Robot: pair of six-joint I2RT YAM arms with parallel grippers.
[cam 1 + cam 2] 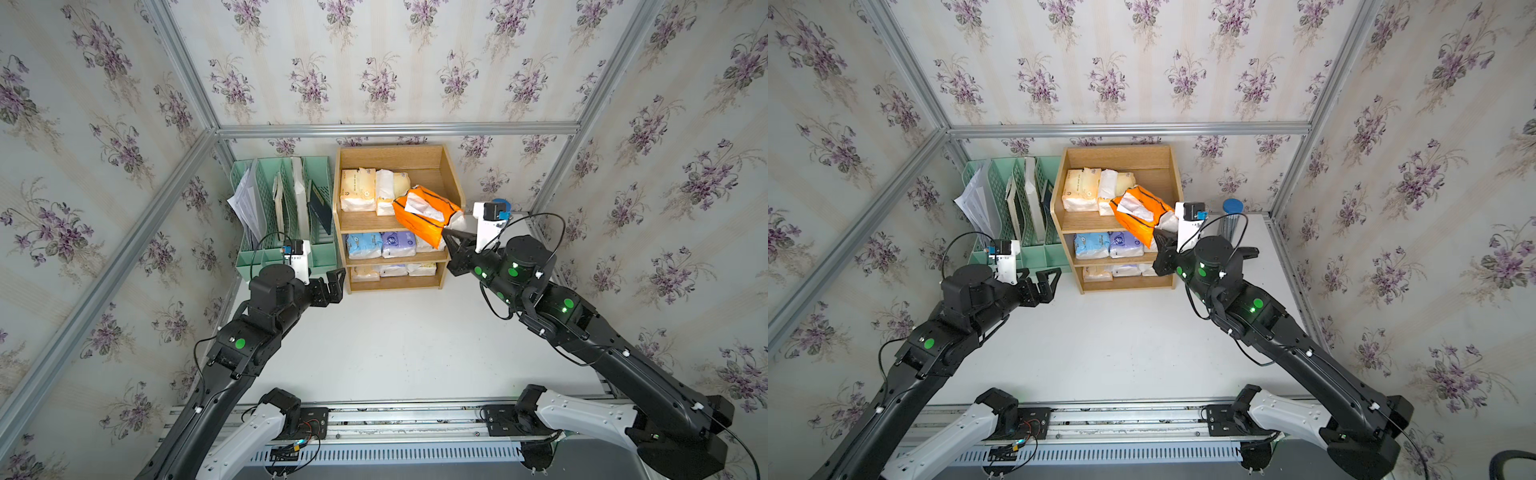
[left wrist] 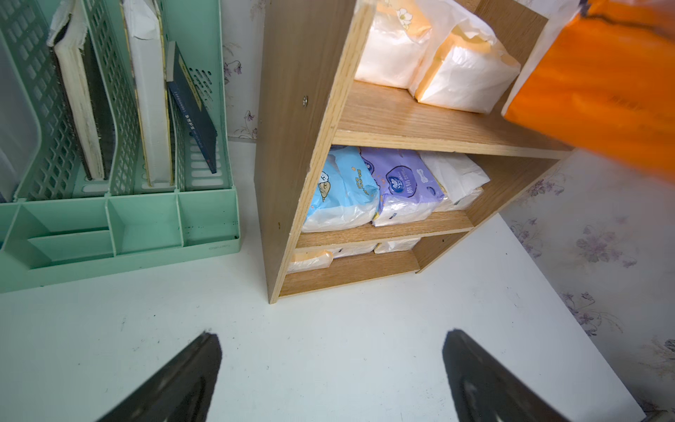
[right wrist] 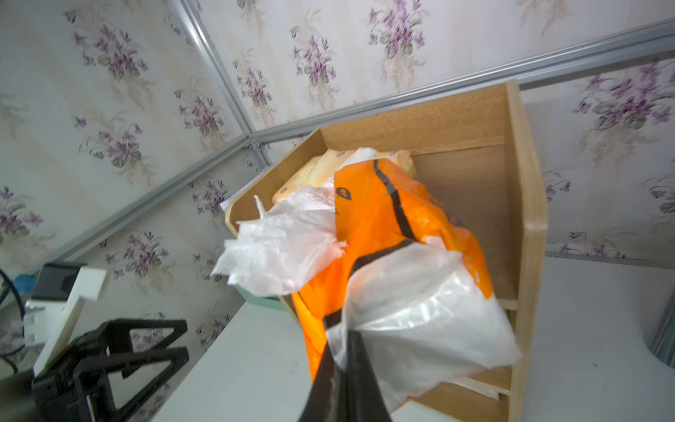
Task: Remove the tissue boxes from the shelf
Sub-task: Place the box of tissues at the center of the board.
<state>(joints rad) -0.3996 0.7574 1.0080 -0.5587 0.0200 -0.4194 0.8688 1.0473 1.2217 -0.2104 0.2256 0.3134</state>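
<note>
Item: orange tissue pack [image 1: 412,225], tilted, hanging out over the front right corner of the shelf [image 1: 452,171] at its top tier. The closed right gripper [image 1: 448,232] pinches its clear end flap, judged a drag-out hold. Two cream packs [image 1: 357,191] lie beside it. The bottom tier's contents are barely visible. Left gripper [image 1: 336,285]: jaws apart, empty, near the green file organizer [image 1: 328,257].

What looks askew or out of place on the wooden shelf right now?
The orange tissue pack hangs tilted off the top tier of the shelf, pinched by its clear wrapper end in the right gripper, with a tissue sticking out.
</note>
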